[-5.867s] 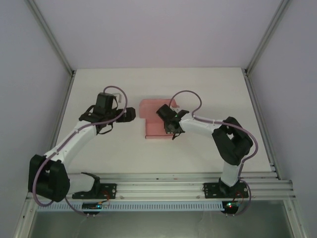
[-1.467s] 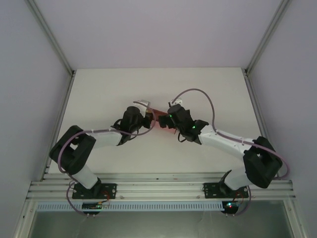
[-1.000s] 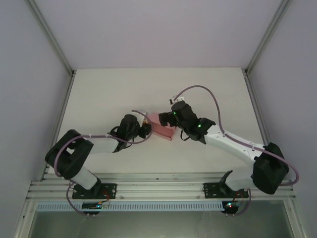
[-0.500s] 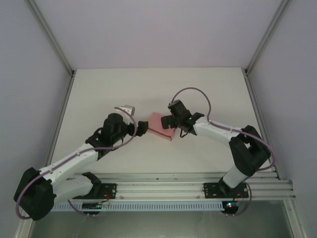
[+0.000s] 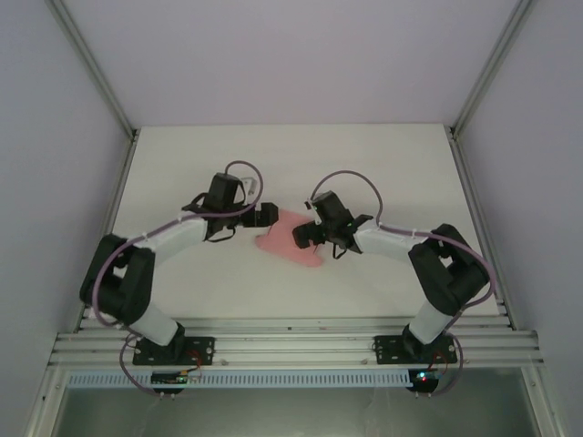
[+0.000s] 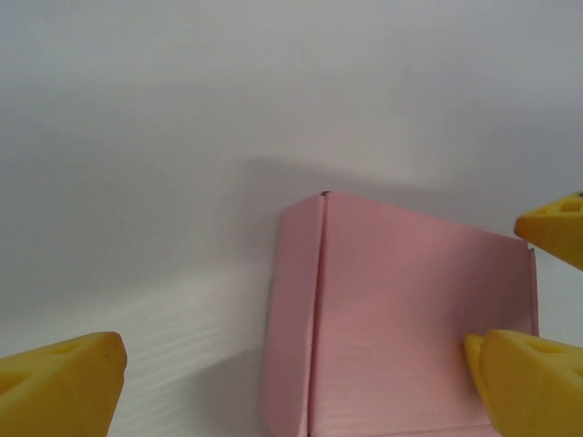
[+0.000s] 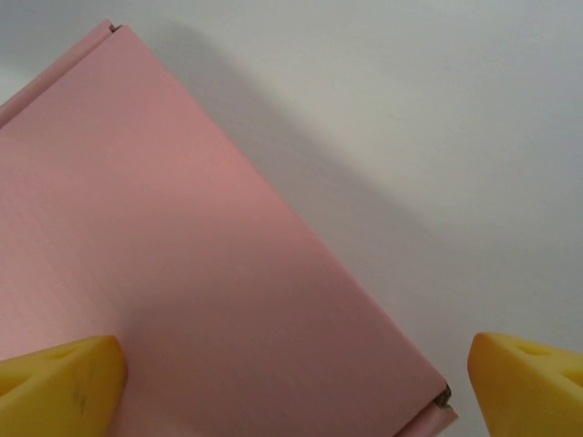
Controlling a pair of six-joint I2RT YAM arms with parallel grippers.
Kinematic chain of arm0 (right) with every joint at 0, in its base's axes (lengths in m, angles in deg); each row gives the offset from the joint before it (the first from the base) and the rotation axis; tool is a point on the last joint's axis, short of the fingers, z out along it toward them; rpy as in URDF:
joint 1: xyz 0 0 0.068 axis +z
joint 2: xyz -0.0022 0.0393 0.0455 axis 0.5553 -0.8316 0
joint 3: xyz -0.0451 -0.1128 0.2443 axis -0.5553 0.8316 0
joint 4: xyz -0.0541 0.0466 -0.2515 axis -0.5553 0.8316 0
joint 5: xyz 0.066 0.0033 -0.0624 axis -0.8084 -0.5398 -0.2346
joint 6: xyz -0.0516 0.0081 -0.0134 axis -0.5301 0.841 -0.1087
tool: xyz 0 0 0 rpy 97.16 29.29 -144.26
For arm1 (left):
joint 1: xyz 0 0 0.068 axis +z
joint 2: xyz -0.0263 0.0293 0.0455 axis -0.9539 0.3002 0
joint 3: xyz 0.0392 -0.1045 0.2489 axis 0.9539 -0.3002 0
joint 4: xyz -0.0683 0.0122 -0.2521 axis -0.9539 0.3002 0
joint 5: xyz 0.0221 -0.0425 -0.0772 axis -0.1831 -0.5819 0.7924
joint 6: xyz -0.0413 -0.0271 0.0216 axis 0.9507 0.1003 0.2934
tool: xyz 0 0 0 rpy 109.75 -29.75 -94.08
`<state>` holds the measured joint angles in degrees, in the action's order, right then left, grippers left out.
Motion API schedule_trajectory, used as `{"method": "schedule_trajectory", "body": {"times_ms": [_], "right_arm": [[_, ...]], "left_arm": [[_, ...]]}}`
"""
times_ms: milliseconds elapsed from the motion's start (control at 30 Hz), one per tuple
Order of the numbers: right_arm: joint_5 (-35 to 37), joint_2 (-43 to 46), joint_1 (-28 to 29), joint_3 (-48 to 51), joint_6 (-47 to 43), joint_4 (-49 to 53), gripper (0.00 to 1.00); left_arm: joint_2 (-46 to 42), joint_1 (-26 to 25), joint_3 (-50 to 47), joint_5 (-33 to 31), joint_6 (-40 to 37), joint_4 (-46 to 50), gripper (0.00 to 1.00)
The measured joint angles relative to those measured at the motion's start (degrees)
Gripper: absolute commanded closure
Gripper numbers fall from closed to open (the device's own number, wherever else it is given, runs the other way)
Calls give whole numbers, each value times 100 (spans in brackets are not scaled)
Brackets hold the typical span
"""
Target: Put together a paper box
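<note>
Mid-table, the right gripper [image 5: 301,235] is seen spread wide over the paper box [image 5: 284,242], with nothing clamped. Just beyond, the left gripper [image 5: 268,215] is likewise parted and empty. The box is judged light, thin-walled and easily crushed, so its folded edges are best pinched gently.

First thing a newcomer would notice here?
The pink paper box, bright against the white table, lies mid-table. The left gripper and right gripper crowd it from either side, both with jaws open and neither clamped on it.
</note>
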<state>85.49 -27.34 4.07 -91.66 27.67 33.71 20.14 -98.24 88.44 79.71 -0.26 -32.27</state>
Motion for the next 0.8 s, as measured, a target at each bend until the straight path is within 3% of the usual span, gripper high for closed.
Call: {"method": "schedule_trajectory", "body": {"times_ms": [267,400,533,667,800], "right_arm": [[-621,-26,-289,70,-212,-210,1],[-739,-26,-334,70,-251,-201,1],[-728,-9,-345,70,-243,-144,1],[-658,173,-404,72,-70,-2,1],[-584,625,-590,140,516,96,1]], "left_arm": [[1207,352,608,1235,-72,-153,34],[1547,396,623,1661,-120,-199,52],[1674,417,621,1989,-72,-372,61],[1674,507,507,2277,68,-723,84],[1674,654,232,2546,273,-1167,90]]}}
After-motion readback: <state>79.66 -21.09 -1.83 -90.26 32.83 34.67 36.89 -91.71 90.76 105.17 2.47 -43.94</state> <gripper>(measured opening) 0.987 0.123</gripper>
